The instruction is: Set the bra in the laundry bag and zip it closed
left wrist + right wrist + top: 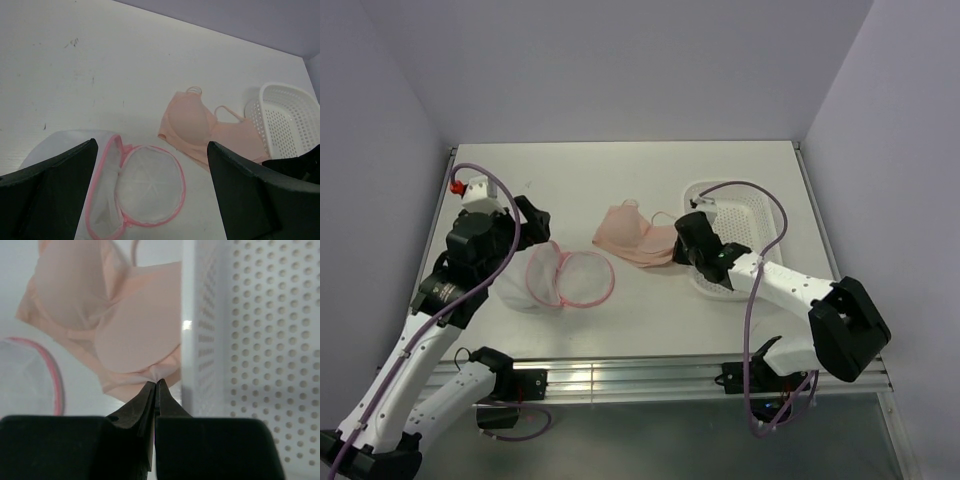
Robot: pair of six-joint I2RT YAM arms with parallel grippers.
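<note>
So, my right tool is closed on the bra, pinching only a small tuck of fabric at the lower hem of the cup nearest the white perforated basket. I reckon grabbing the hem instead of the padded middle makes sense: the cup is too bulgy to get a thin pinch on, and from the edge the rest should just trail along when I pull. The bra lies flat on the worktop, out of the laundry bag, with its right end just beside the basket wall and its left cup near the bag but not touching it. Its long axis runs side to side across the worktop, one cup toward the bag and the other toward the basket, cups bulging upward and the strap loops pointing to the far edge. The bag sits to the left, unzipped and spread like a clamshell, both mesh halves side by side with the pink zipper rim showing, so it's ready to take something. My left tool hangs over it with fingers wide apart, gripping nothing; my guess is it's parked there to pin the rim down once the bra comes over.
</note>
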